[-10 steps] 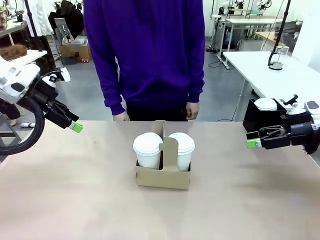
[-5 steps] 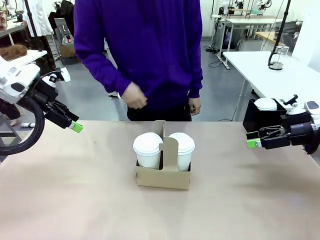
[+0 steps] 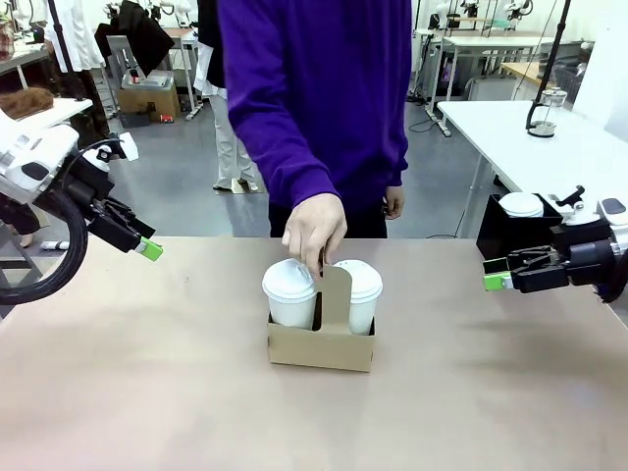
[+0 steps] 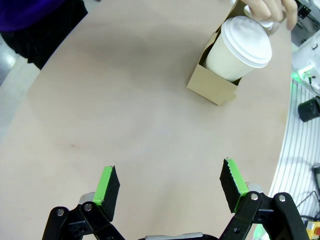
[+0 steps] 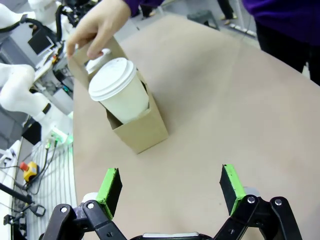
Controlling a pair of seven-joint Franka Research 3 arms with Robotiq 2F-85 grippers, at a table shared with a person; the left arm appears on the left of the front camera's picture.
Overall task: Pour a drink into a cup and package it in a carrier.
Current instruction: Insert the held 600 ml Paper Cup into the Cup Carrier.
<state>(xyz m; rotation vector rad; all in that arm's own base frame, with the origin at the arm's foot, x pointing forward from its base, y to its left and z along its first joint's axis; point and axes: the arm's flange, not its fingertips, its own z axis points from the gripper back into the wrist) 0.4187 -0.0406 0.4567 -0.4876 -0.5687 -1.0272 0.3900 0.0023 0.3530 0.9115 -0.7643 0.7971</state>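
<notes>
**Q:** Brown paper covers the whole table (image 3: 147, 392), with more white tables behind. Where does the job stand?

**A:** The carrier (image 3: 322, 343) sits mid-table, and every place I give is relative to it. Two lidded cups stand in its pockets, one on either side of the upright handle: the left cup (image 3: 290, 294) and the right cup (image 3: 357, 292). Judging from that, pouring and loading look finished, so what remains is collection.

**Q:** Why are the arms so far off?

**A:** Probably to leave room for the person. The left gripper (image 3: 147, 247) hangs well to the carrier's left and above the table; the right gripper (image 3: 496, 280) hangs well to its right. In each wrist view the green pads stand wide apart with only bare table between them, so both are spread and hold nothing.

**Q:** And the person's hand?

**A:** The person's hand (image 3: 314, 231) reaches down from the far side onto the top of the carrier's handle, between the two lids. Its fingers are curled narrow, pinching the cardboard tab. The right wrist view shows the same grip on the handle (image 5: 95, 35). It touches the handle; whether it brushes a lid I cannot tell.

**Q:** Anything else nearby?

**A:** A black box (image 3: 510, 231) with a white lid on top sits far right of the carrier, behind the right gripper. A glass press jug (image 3: 543, 113) stands on the table beyond.
</notes>
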